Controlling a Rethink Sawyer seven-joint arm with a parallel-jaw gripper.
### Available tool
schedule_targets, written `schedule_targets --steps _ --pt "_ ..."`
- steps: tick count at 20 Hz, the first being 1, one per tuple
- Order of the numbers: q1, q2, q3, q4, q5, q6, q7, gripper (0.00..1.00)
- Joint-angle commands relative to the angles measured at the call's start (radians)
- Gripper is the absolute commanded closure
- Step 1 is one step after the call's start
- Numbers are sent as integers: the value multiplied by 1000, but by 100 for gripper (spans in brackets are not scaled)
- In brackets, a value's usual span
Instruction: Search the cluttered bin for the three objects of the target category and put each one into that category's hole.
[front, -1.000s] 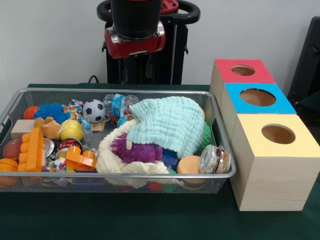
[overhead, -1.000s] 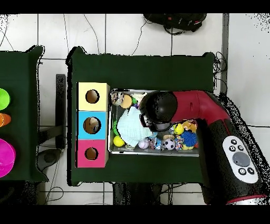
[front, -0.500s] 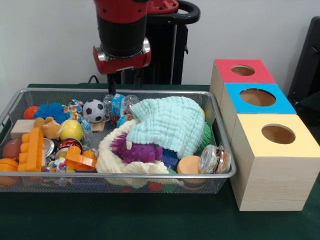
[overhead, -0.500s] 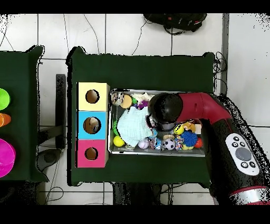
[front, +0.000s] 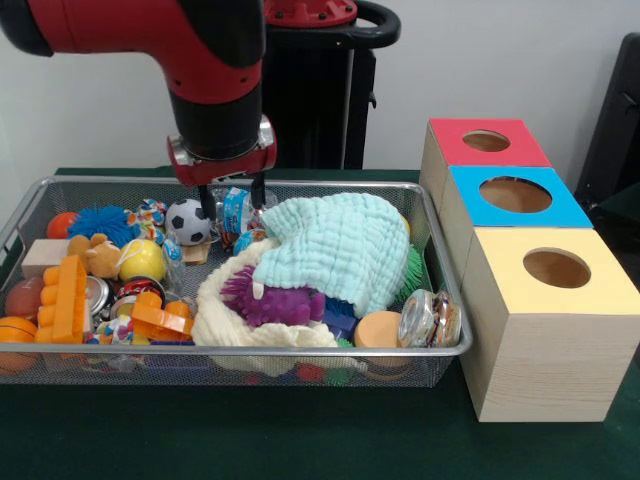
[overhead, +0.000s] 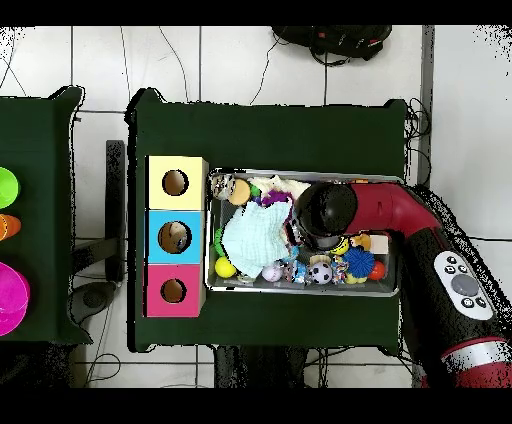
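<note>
My gripper (front: 232, 203) hangs open low over the back of the wire bin (front: 300, 350). Its fingers stand on either side of a small clear plastic bottle (front: 236, 212) with a blue label; I cannot tell whether they touch it. A black-and-white soccer ball (front: 187, 221) lies just left of the left finger. The pale green cloth (front: 335, 250) lies to the right. In the overhead view the arm's round head (overhead: 325, 212) hides the gripper and sits right of the green cloth (overhead: 255, 238).
Three boxes with round holes stand right of the bin: red (front: 487, 142), blue (front: 515, 195), yellow (front: 555, 270). The bin also holds a cream cloth (front: 222, 315), purple spiky toy (front: 272, 300), orange block (front: 70, 298), yellow ball (front: 142, 260), glass jar (front: 430, 318).
In the front view the arm has swung left and come down, from above the bin's back rim to the bottle beside the soccer ball. The bin's objects have not moved.
</note>
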Motion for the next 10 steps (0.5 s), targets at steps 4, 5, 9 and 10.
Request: schedule_targets --steps 4,5,9,10 --pt "-54 40 90 -48 -39 10 -290 0" --pt "-53 29 93 -44 -35 23 -287 0" --pt "-48 -14 106 -51 -14 93 -285 0" --pt "-43 -10 107 -65 -16 104 -287 0"
